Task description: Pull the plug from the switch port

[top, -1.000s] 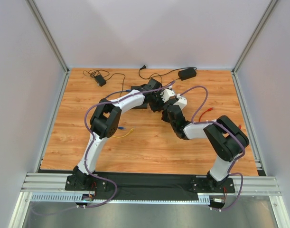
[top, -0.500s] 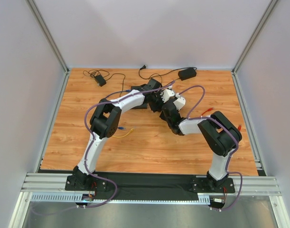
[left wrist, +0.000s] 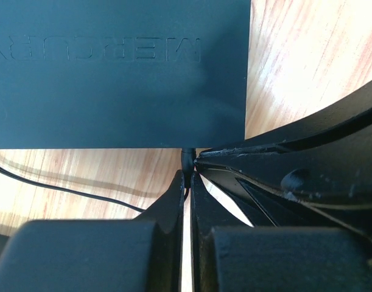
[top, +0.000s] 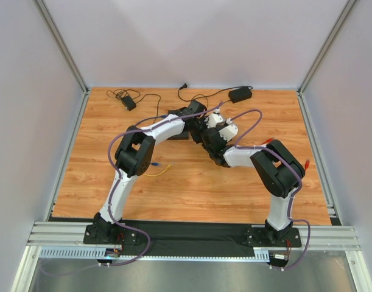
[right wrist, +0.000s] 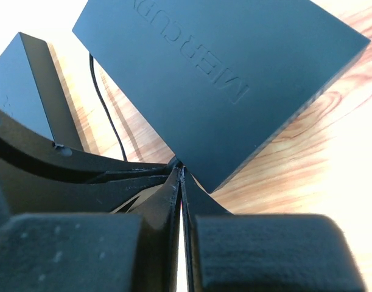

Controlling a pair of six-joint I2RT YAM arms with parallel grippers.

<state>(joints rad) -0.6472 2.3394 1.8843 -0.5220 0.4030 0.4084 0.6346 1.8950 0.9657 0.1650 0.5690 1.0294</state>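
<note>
Pulling straight is what matters at this step: the plug [left wrist: 187, 159] sits seated in the near edge of the black switch [left wrist: 119, 73], which lies flat on the wooden table [left wrist: 295, 55]. The left jaws are closed almost to touching, and their fingertips [left wrist: 175, 190] appear to pinch the plug's short stub at the very end. The right jaws are shut with nothing between them, their points resting at the switch's near corner, just beside the left ones. I judge that the left arm should draw back along the plug's own line, directly away from the switch edge, without twisting or lifting. The hold is only at the tips, so a sideways tug could slip it off. The right arm would do well to press down on the switch, or the box may simply slide along with the plug. A thin black cable [left wrist: 64, 185] trails off to one side and should be left unsnagged.
</note>
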